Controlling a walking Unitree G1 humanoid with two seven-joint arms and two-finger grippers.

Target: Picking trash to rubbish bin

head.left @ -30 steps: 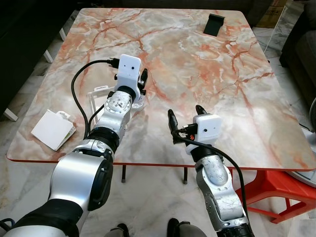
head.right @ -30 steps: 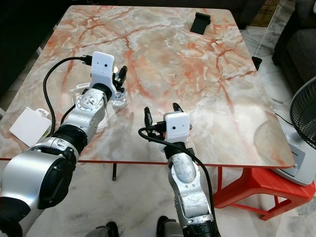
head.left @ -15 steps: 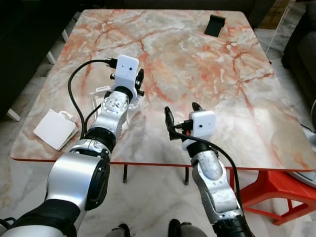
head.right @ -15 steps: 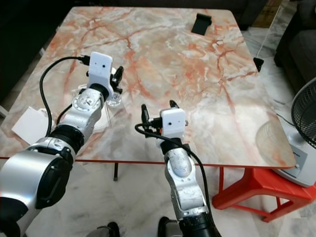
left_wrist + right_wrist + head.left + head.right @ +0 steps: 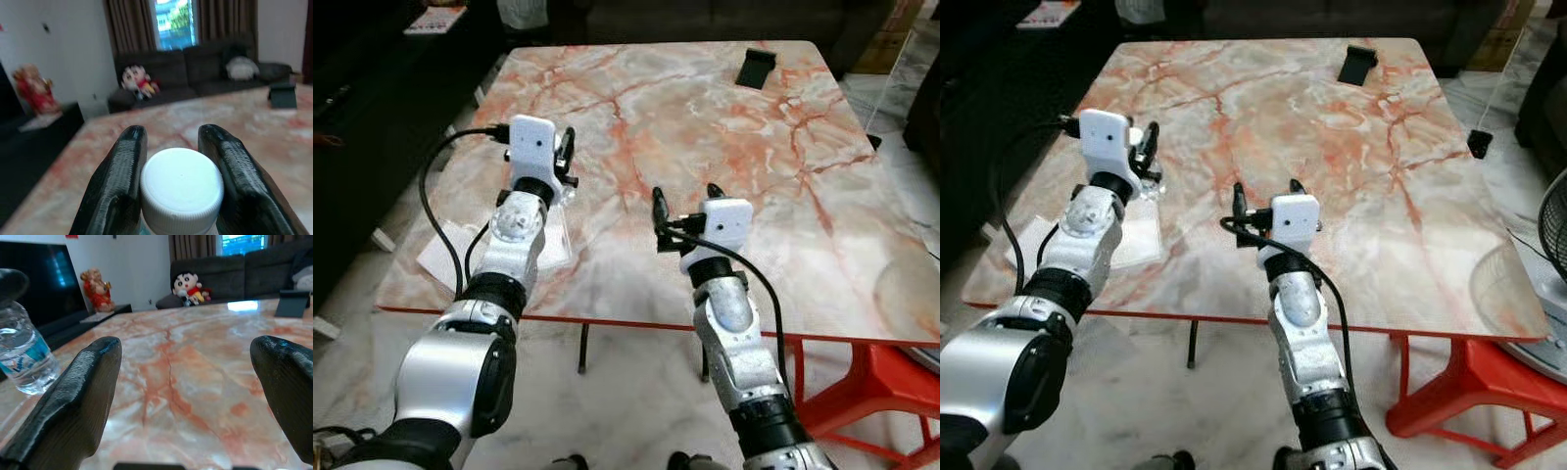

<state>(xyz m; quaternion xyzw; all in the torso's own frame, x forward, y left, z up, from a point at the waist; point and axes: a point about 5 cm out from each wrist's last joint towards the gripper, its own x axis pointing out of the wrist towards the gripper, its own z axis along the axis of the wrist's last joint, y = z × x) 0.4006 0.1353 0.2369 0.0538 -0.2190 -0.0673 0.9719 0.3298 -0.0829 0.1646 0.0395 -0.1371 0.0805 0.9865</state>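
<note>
I stand at the near edge of a marble table (image 5: 783, 245) with pink and orange veins, both arms reaching over it.

Nearest me, on the right, my right gripper (image 5: 683, 197) hovers just above the tabletop near the front edge, its two black fingers spread wide with nothing between them. I judge it is waiting, kept clear so it does not get in the way of the other arm.

To the left, near the table's left edge, flat clear plastic packaging (image 5: 548, 245) and a white paper sheet (image 5: 445, 250) lie on the marble, partly under my left arm. They look like more trash to collect.

A little farther in, my left gripper (image 5: 173, 161) is closed around a small clear water bottle (image 5: 22, 360), one finger on each side just under its white cap (image 5: 181, 183). Gripping at the neck should keep the bottle upright and steady for carrying. The bottle's base is low over the table; I cannot tell whether it touches.

At the far right edge sits a small black stand (image 5: 756, 68).
</note>
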